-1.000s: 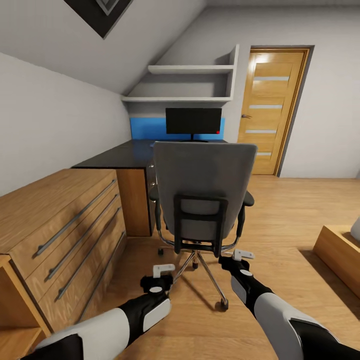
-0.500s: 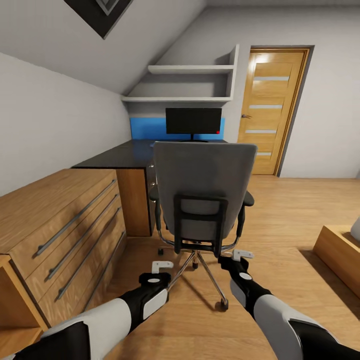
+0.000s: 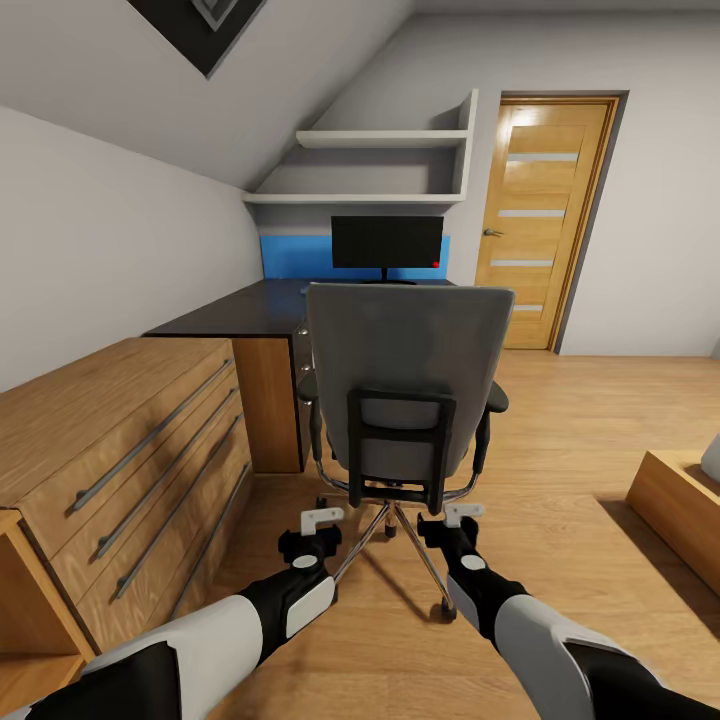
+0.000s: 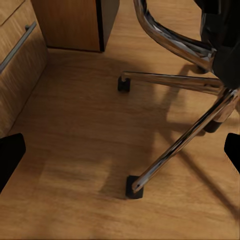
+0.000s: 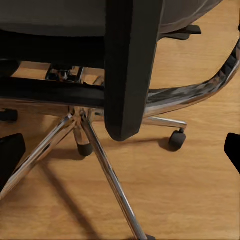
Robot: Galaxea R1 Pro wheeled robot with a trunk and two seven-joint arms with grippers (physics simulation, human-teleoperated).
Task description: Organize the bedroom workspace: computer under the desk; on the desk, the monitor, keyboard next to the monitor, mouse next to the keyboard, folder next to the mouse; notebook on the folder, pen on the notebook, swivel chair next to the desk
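At lower centre, both grippers, left [image 3: 322, 518] and right [image 3: 462, 513], fingers apart, hung behind the swivel chair [image 3: 405, 380]; its seat was hidden, so the folder presumably needed reaching around.

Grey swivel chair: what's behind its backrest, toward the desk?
Past the grey upholstered swivel chair stands the black glossy desk with the black-fronted monitor on it. The backrest covers the seat and the desk's middle, so folder, keyboard or mouse cannot be seen.
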